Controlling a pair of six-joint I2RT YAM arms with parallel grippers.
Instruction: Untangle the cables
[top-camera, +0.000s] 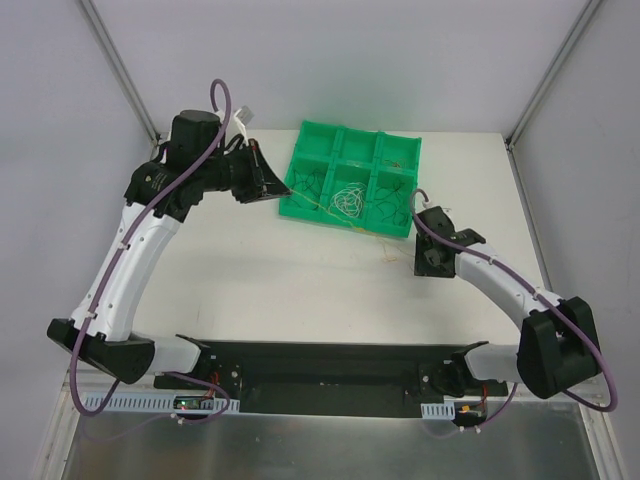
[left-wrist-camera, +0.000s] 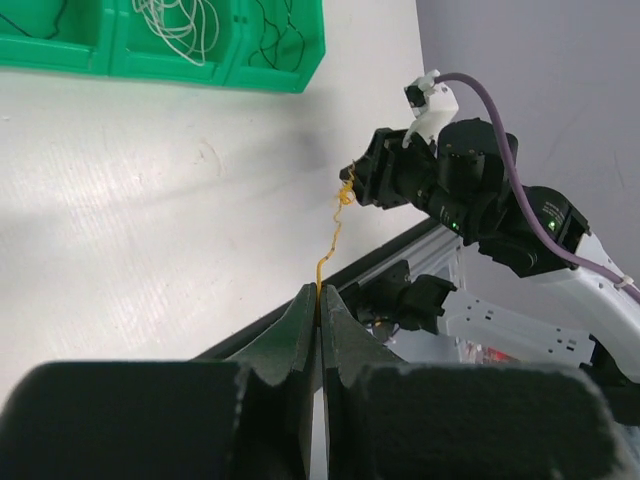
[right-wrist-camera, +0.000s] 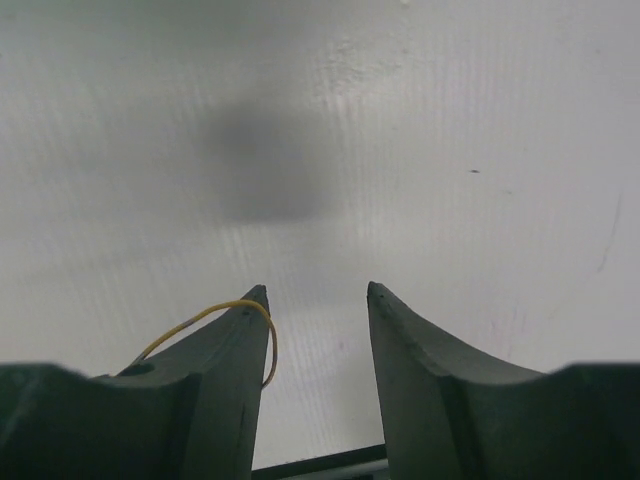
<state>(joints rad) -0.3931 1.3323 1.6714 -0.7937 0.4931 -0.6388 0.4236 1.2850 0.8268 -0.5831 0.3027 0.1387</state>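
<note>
Item: untangling of cables, one moment, listed left to right. Left gripper (left-wrist-camera: 319, 300): fully closed, the orange cable (left-wrist-camera: 333, 232) pinched by one end at its tips and held above the surface (top-camera: 300, 270). Orange cable: drawn out in a kinked line from that pinch toward the right gripper, passing by the near edge of the green tray (left-wrist-camera: 265, 75); whether the rim is touched cannot be told. Green tray: white cables (top-camera: 348, 200) are coiled in a middle compartment, black cables (top-camera: 390, 210) are lying in neighbouring ones. Right gripper (right-wrist-camera: 316, 290): jaws parted with a clear gap, nothing clamped; the orange cable is merely looped over the tip of one finger. Risks, as judged: the loop may be slipped off that finger if either arm is pulled away, since no grip is applied there; the thin strand may be stretched or snapped if tension is raised; the tray's contents may be snagged if the line is dragged across the rim. Not determined: the cable's far end, hidden behind the finger; red cables, not made out; most of the tray, cut off in the left wrist view.
</note>
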